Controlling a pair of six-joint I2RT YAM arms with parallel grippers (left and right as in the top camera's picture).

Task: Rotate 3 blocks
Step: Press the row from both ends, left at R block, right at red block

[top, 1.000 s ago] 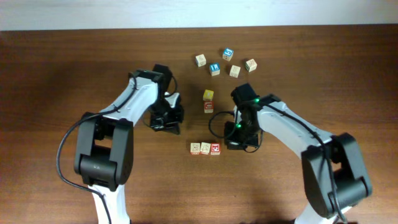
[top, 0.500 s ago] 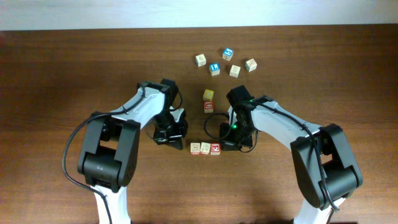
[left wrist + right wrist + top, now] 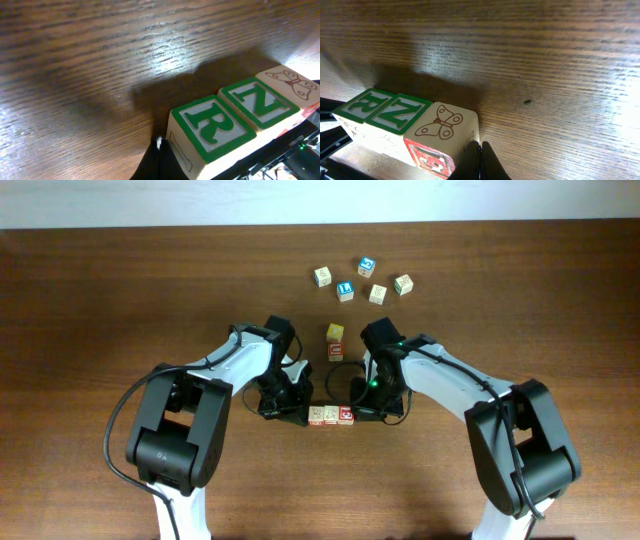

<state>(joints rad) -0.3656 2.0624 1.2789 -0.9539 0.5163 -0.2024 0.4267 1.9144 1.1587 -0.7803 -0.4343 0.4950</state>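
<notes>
Jaws on both arms closed tight, nothing held. Tip of left jaws touching R block (image 3: 212,125) at 9 o'clock end of row. Tip of right jaws touching butterfly block (image 3: 442,127), red face on its side, at 3 o'clock end. N block (image 3: 260,102) between them. Three blocks touching in straight line on worktop (image 3: 120,300), just off centre toward 6 o'clock. Yellow cube (image 3: 335,332) and red-lettered cube (image 3: 335,352) near, at 12 o'clock of row. Cluster of five cubes (image 3: 377,294) further toward 12 o'clock, two blue-faced.
</notes>
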